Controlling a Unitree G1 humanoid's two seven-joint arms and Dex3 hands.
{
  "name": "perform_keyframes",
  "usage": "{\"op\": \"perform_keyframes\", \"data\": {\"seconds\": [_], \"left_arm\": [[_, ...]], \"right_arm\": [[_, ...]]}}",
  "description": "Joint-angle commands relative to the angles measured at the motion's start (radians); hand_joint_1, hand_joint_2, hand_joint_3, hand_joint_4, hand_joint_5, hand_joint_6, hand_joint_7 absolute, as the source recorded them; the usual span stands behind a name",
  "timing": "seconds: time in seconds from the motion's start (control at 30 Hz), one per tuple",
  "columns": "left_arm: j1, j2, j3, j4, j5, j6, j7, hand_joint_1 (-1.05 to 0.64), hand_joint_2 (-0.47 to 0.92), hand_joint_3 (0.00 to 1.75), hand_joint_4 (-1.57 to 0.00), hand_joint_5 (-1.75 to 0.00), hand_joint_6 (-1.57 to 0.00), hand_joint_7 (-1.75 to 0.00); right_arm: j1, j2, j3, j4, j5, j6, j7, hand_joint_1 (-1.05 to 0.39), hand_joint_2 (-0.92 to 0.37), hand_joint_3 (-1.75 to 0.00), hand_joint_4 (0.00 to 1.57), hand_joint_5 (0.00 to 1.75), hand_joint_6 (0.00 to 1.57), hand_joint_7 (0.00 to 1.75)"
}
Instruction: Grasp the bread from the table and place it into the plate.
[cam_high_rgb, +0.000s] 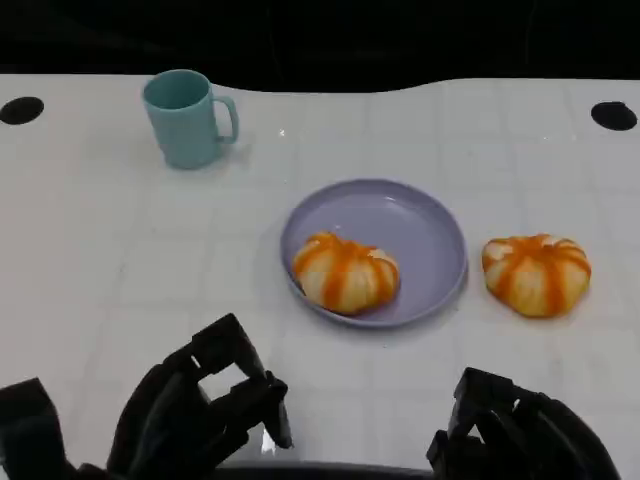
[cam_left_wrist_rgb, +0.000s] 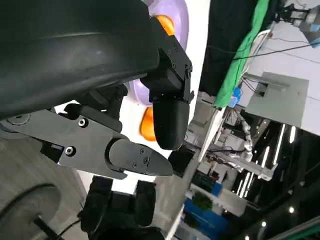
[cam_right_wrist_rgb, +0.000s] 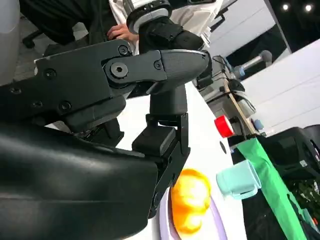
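One orange-striped bread (cam_high_rgb: 345, 272) lies on the near left part of the purple plate (cam_high_rgb: 400, 215). A second bread (cam_high_rgb: 537, 273) of the same kind sits on the table just right of the plate. My left hand (cam_high_rgb: 200, 410) hovers low at the table's front edge, fingers closed and holding nothing. My right hand (cam_high_rgb: 520, 435) is at the front right, also holding nothing, well short of the second bread. The left wrist view shows the plate (cam_left_wrist_rgb: 181, 20) and a bread (cam_left_wrist_rgb: 146, 125) beyond my fingers (cam_left_wrist_rgb: 167, 125). In the right wrist view a bread (cam_right_wrist_rgb: 190, 200) shows past my fingers (cam_right_wrist_rgb: 167, 107).
A teal mug (cam_high_rgb: 190, 118) stands at the back left, away from the plate; it also appears as the mug (cam_right_wrist_rgb: 239, 181) in the right wrist view. A person's hand (cam_right_wrist_rgb: 120, 32) and a red button (cam_right_wrist_rgb: 225, 126) lie beyond the table. Bare white tabletop (cam_high_rgb: 120, 260) stretches between my hands and the plate.
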Motion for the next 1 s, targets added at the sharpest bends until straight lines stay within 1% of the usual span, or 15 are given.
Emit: {"op": "perform_keyframes", "data": {"seconds": [0.03,0.43,0.8,1.0], "left_arm": [[0.012,0.011,0.016,-0.003,-0.008,0.035,-0.029,-0.34,0.83,0.13,-0.84,-1.75,-0.60,-1.75],[0.013,0.012,0.026,-0.010,-0.008,0.099,-0.062,-0.32,0.81,0.15,-0.84,-1.75,-0.58,-1.75],[0.014,0.002,0.017,-0.018,0.010,0.098,-0.068,-0.33,0.80,0.18,-0.85,-1.75,-0.59,-1.75],[0.018,0.006,0.016,-0.017,0.012,0.091,-0.078,-0.33,0.79,0.20,-0.83,-1.75,-0.57,-1.75]], "right_arm": [[0.009,-0.015,-0.015,-0.015,0.012,0.002,0.003,-0.69,-0.92,-0.24,0.86,1.62,0.74,1.39],[0.000,-0.016,-0.023,0.000,0.015,-0.003,0.010,-0.70,-0.92,-0.25,0.84,1.63,0.73,1.37],[0.001,-0.016,-0.033,0.008,0.001,-0.020,0.013,-0.70,-0.92,-0.25,0.84,1.62,0.74,1.37],[0.001,-0.015,-0.033,0.012,0.005,-0.006,0.012,-0.71,-0.92,-0.24,0.83,1.63,0.73,1.37]]}}
